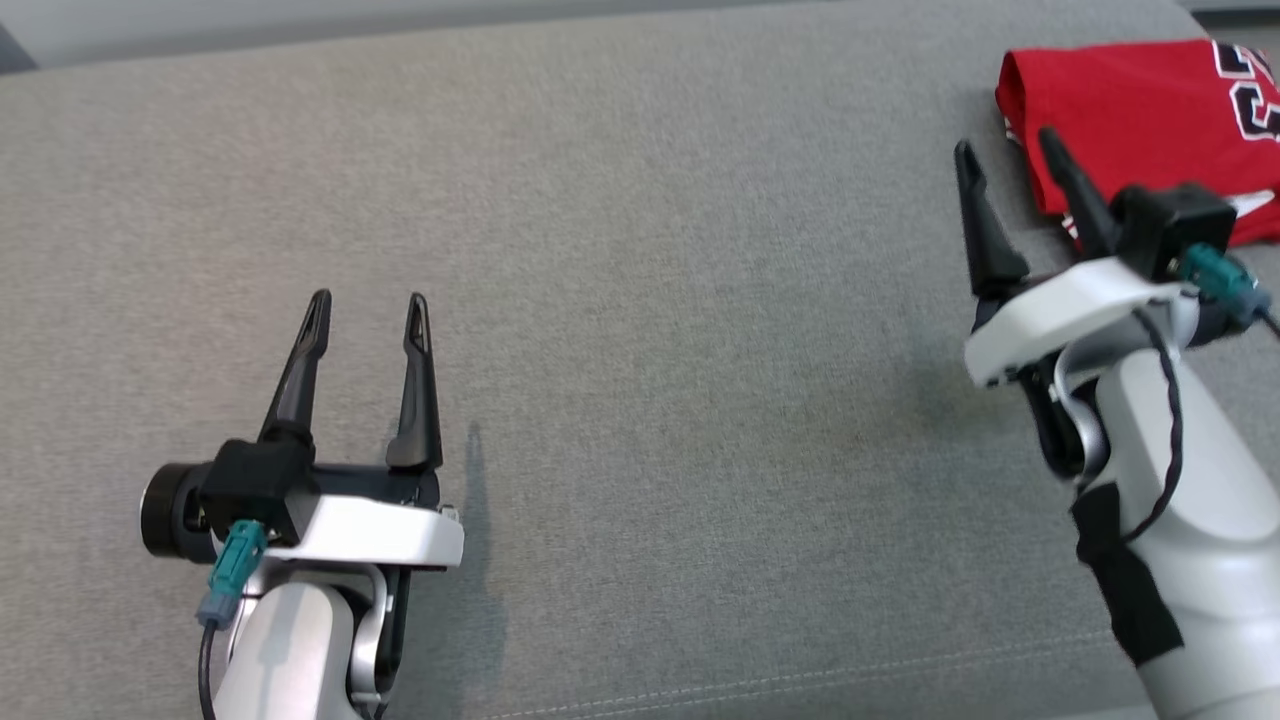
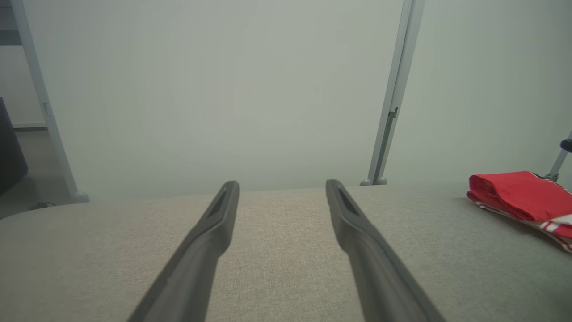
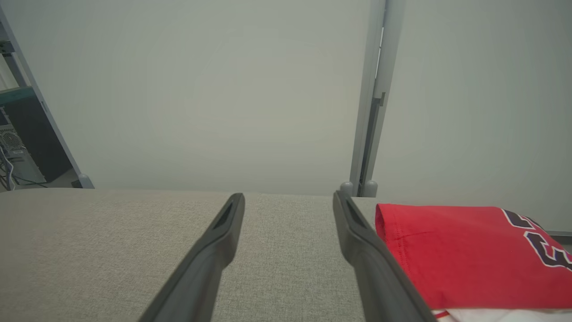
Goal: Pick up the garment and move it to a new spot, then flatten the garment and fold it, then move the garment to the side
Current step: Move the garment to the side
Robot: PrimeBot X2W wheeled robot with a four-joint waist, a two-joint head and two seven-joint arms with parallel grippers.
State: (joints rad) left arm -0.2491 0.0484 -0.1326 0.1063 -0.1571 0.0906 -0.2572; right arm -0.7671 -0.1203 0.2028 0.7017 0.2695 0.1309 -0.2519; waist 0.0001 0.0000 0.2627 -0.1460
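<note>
Now left tool, right tool gape empty over grey cushion; garment beside right.

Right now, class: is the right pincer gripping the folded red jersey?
No, the right pincer is open and empty beside the folded red jersey.

garment: far right on cushion | right pincer: just left of it

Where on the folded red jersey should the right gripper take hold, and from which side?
On the red jersey, probably the rounded left fold, the edge nearest the open right gripper, coming in low from the robot's left along the grey surface: that fold stands thick and gathers every layer.
</note>
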